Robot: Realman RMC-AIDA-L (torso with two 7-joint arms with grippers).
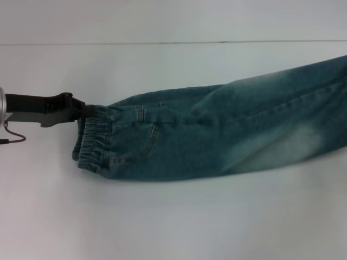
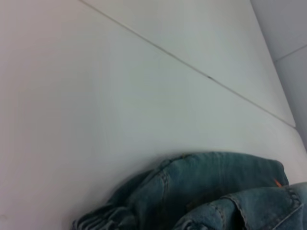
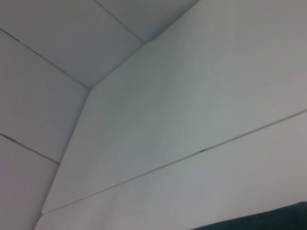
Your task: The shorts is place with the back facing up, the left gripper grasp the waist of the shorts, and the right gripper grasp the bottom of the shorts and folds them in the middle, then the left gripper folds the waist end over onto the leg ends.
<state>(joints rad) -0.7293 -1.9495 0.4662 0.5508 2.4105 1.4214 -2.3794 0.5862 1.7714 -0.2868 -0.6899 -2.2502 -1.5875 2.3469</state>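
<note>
The shorts [image 1: 217,132] lie stretched across the white table, folded lengthwise, with a front pocket seam facing up. The gathered waist of the shorts [image 1: 91,145] is at the left end. My left gripper [image 1: 89,111] reaches in from the left edge on its black arm and is shut on the far corner of that waist. In the left wrist view, bunched denim of the shorts [image 2: 211,191] and a bit of ruffled waist [image 2: 96,221] fill the lower part. The legs run off the right edge, so the bottom hems and my right gripper are out of view. A sliver of the shorts [image 3: 283,216] shows in the right wrist view.
A thin seam [image 1: 162,43] crosses the white table [image 1: 162,222] behind the shorts. A thin black cable [image 1: 15,138] loops below the left wrist at the left edge.
</note>
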